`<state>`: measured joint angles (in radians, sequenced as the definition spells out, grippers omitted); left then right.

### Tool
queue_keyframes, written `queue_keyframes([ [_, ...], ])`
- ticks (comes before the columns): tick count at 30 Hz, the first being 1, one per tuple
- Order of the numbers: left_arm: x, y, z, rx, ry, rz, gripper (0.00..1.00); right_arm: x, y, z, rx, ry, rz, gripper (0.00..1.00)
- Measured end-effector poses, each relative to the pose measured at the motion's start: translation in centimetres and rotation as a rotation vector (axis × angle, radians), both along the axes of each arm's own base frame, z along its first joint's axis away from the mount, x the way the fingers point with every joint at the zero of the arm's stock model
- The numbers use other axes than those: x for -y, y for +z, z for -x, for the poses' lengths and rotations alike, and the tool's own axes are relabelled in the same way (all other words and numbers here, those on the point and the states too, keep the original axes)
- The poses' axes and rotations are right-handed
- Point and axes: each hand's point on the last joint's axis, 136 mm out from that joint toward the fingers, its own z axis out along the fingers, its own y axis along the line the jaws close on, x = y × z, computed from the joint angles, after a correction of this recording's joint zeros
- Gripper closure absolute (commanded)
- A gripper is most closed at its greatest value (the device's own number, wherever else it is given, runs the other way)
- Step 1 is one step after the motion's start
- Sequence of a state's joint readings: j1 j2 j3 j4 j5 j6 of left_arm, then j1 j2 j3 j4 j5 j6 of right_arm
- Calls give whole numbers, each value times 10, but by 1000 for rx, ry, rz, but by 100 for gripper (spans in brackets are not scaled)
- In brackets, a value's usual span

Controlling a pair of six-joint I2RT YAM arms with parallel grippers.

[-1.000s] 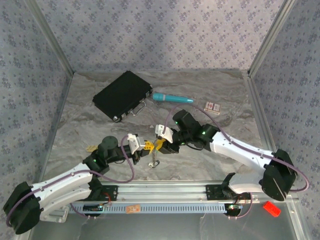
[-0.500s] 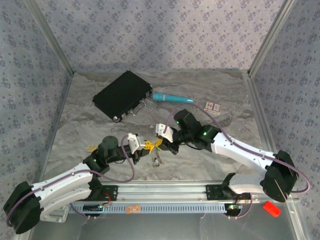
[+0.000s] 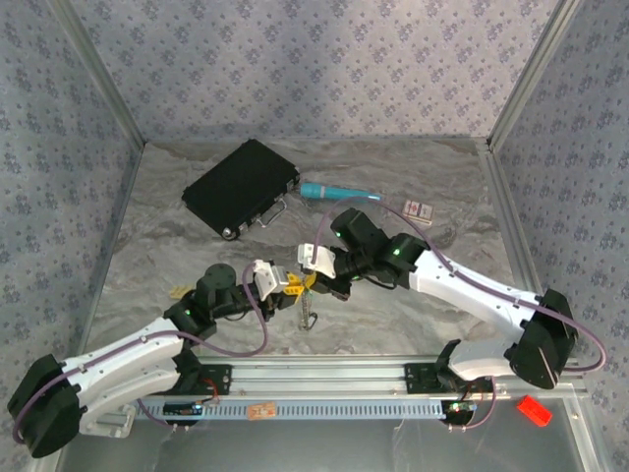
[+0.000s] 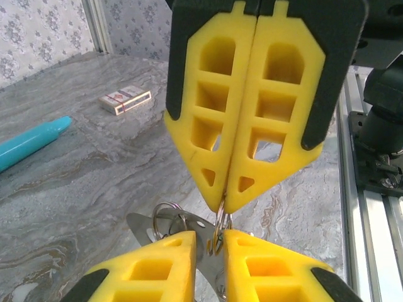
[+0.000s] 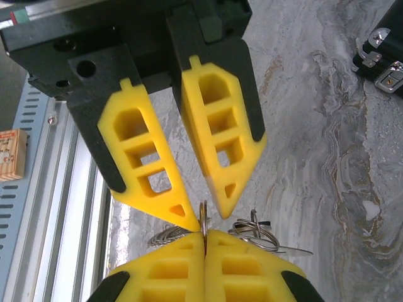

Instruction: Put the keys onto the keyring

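So both claws meet mid-bench: right claw (image 4: 221,204) pinched tight on the keyring (image 5: 203,217), left claw (image 5: 200,217) narrow around it, fingertips barely apart, keys (image 3: 308,317) dangling below.

Both claws' yellow fingers (image 4: 245,113) hide most of the keyring (image 4: 218,228); the keys are unreadable.

From my station I see a grey marbled counter (image 3: 197,265) boxed in on three sides by walls (image 3: 314,69) papered in a pale blue-grey floral print. Aluminium posts (image 3: 98,74) run up the corners, and a slotted metal rail (image 3: 324,372) spans the near edge. Lighting is soft and even.
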<state>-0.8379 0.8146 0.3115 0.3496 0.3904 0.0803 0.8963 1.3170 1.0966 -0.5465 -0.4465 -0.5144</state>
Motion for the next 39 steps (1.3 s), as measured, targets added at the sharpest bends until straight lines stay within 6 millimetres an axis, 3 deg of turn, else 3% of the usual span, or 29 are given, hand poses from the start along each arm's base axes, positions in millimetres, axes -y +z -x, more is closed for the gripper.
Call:
queue_keyframes([
  [6, 1, -6, 3, -7, -23, -22, 100, 1, -5, 1, 18, 25, 58, 100],
  [9, 2, -6, 4, -9, -31, -20, 100, 1, -5, 1, 16, 25, 54, 76],
  [10, 2, -5, 4, -6, -31, -17, 100, 1, -4, 0, 13, 23, 38, 73],
  [17, 4, 4, 3, 16, -33, 18, 100, 15, 0, -9, -62, -56, -102, 68],
  [25, 5, 10, 4, 34, -41, 51, 100, 8, -3, -3, -120, -49, -167, 73],
  [33, 5, 10, 5, 36, -41, 57, 100, 3, 0, -3, -135, -43, -194, 100],
  [36, 5, 9, 4, 27, -36, 57, 83, 4, -1, -2, -140, -42, -191, 100],
  [39, 4, 8, 2, 20, -20, 52, 81, 6, -5, 1, -142, -36, -165, 100],
])
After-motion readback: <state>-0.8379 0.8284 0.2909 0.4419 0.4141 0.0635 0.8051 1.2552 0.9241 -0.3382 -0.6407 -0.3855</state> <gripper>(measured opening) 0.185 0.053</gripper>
